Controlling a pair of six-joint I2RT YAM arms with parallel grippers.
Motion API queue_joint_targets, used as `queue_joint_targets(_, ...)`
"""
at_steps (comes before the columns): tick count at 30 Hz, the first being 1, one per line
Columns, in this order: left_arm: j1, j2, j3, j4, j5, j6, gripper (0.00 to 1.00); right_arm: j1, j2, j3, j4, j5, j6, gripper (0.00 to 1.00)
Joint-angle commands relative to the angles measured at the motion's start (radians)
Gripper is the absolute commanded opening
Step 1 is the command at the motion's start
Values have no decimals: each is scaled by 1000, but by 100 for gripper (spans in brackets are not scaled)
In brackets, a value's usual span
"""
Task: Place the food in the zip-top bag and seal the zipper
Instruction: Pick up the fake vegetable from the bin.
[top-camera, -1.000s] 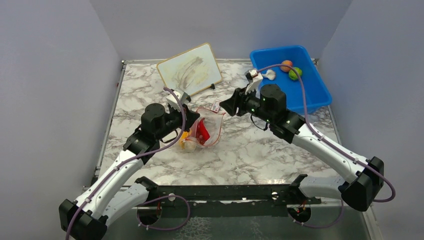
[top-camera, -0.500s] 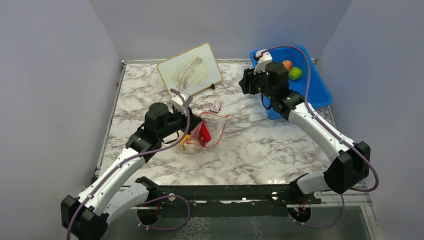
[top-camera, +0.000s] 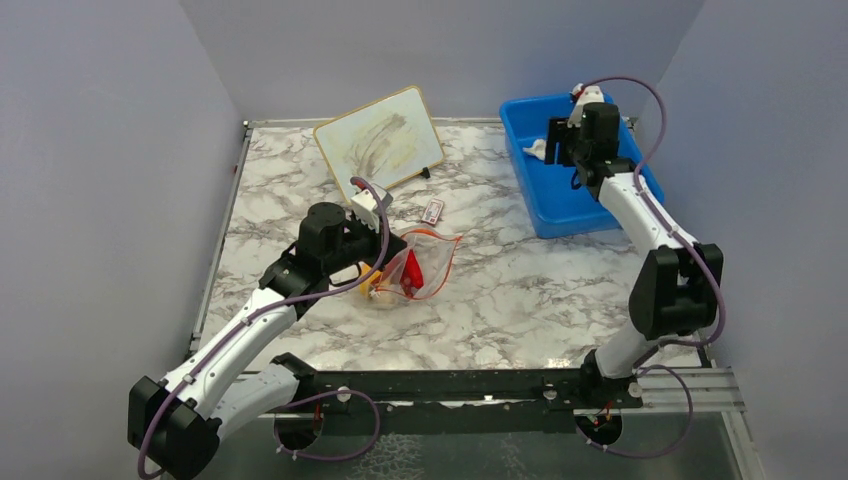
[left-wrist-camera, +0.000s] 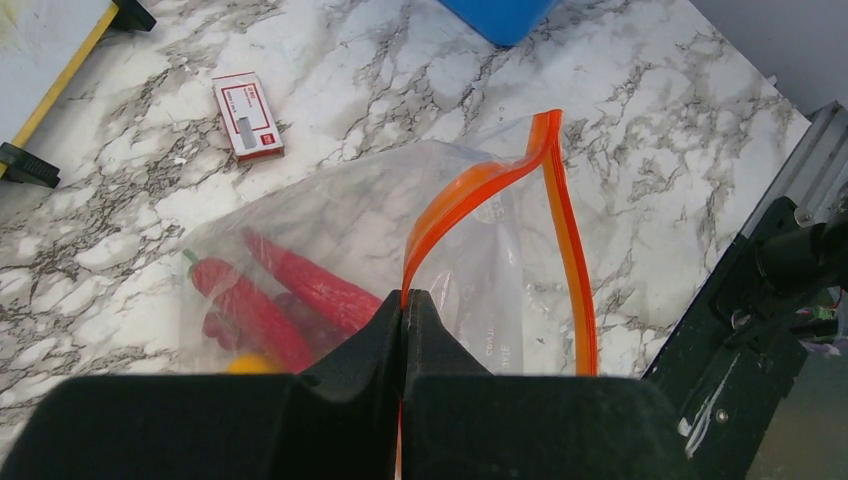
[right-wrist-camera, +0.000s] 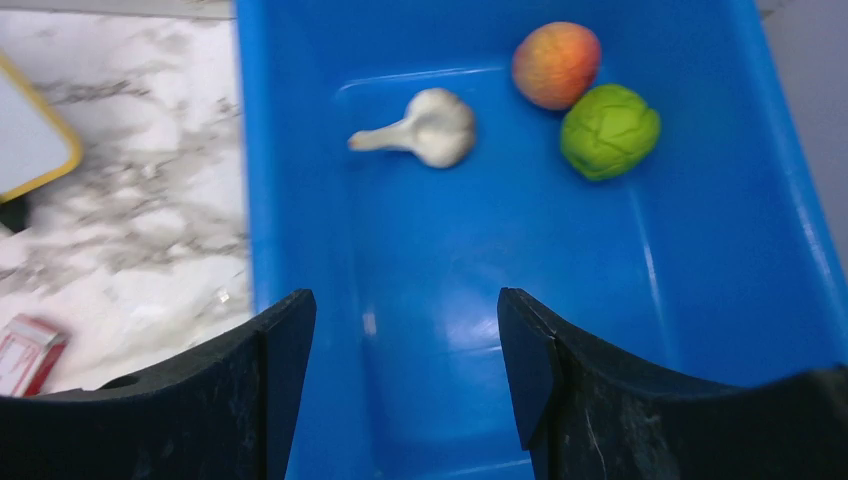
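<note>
At table centre, found zip-top bag (left-wrist-camera: 330, 215) limp, red chili (left-wrist-camera: 310, 285) inside, zipper (left-wrist-camera: 470, 190) pinched in fully closed left gripper (left-wrist-camera: 404, 300). Toward 1 o'clock, noted right gripper (right-wrist-camera: 405, 310) wide open, empty, over blue bin (right-wrist-camera: 290, 200). Judged garlic (right-wrist-camera: 440, 125) light, hard, slick — best taken across bulb.

Overhead rear view, two downward wrist close-ups

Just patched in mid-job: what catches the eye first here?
The bright blue plastic bin at far right stands out, open right gripper over its white garlic bulb, peach-coloured fruit and green round fruit. At table centre, the left gripper pinches the clear zip-top bag's red-orange zipper strip, a red chili inside.
</note>
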Motion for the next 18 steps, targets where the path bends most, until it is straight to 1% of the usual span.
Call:
queue_joint_targets(1, 3, -19, -22, 15, 19, 25, 0, -89, 129, 91, 37, -66, 16, 69)
queue_joint_targets(5, 3, -27, -30, 15, 7, 28, 0, -132, 236, 122, 103, -154, 66, 70)
queue_joint_targets(8, 2, -24, -33, 15, 4, 29, 0, -137, 327, 164, 151, -169, 100, 69)
queue_joint_targets(14, 3, -22, -35, 15, 6, 29, 0, -141, 536, 331, 171, -176, 73, 53)
queue_joint_targets(18, 3, -17, -37, 15, 2, 33, 0, -149, 620, 415, 181, -170, 57, 47)
